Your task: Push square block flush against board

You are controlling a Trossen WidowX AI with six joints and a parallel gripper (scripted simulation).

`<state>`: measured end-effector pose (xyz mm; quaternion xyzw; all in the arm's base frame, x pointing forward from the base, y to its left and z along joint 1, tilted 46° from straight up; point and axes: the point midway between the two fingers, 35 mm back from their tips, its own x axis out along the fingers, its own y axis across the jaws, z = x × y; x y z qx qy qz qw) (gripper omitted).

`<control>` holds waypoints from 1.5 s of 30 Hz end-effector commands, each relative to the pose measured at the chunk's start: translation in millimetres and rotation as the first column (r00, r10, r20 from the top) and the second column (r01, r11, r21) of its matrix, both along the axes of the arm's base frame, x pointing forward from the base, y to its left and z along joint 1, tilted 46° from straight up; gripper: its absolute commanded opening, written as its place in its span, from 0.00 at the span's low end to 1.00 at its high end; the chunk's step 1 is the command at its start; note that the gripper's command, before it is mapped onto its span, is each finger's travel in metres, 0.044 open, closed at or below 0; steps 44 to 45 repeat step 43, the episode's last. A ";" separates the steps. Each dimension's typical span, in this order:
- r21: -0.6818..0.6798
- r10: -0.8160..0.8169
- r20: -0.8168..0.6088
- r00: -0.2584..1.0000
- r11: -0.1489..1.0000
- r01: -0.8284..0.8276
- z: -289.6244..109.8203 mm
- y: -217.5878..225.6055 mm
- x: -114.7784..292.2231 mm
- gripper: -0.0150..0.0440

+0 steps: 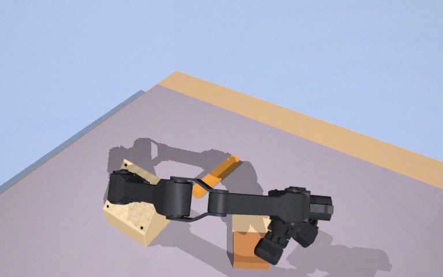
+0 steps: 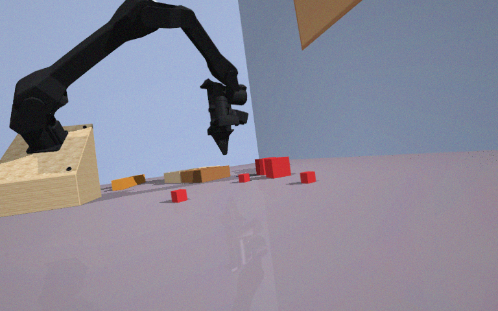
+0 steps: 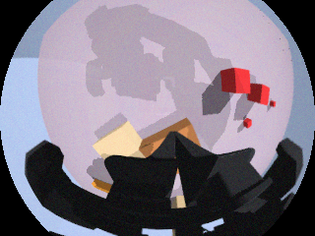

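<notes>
The square block [image 1: 247, 244] [image 2: 200, 173] [image 3: 133, 142] is flat and orange-brown, and lies on the purple table. The board [image 1: 218, 173] [image 2: 127, 182] is a tan piece that lies against the block. My gripper [image 1: 270, 253] [image 2: 223, 149] [image 3: 176, 160] is shut and empty. It hangs in the air above the block's near end, with its tips pointing down and clear of the block. The arm hides part of the block's top in the top view.
The arm's wooden base [image 1: 134, 215] [image 2: 43, 179] stands to the left. Several red cubes [image 2: 277, 166] [image 2: 178, 195] [image 2: 307, 177] [image 3: 235, 81] lie on the table beyond the block. A tan strip [image 1: 293, 120] runs along the table's far edge.
</notes>
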<state>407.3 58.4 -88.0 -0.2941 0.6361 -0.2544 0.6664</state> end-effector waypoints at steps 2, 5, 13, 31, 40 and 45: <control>-0.002 0.108 -0.120 0.987 0.994 -0.109 -12.1 10.2 -1.9 0.25; 0.001 0.174 -0.192 0.966 0.984 -0.178 -19.1 16.2 -3.3 0.25; 0.002 0.199 -0.219 0.955 0.979 -0.203 -51.8 -12.6 -1.0 0.25; 0.002 0.205 -0.228 0.952 0.978 -0.210 -58.1 -24.8 -14.7 0.25; 0.002 0.205 -0.228 0.952 0.978 -0.210 -57.8 -25.1 -16.1 0.25; 0.002 0.205 -0.228 0.952 0.978 -0.210 -58.8 -23.7 -11.4 0.25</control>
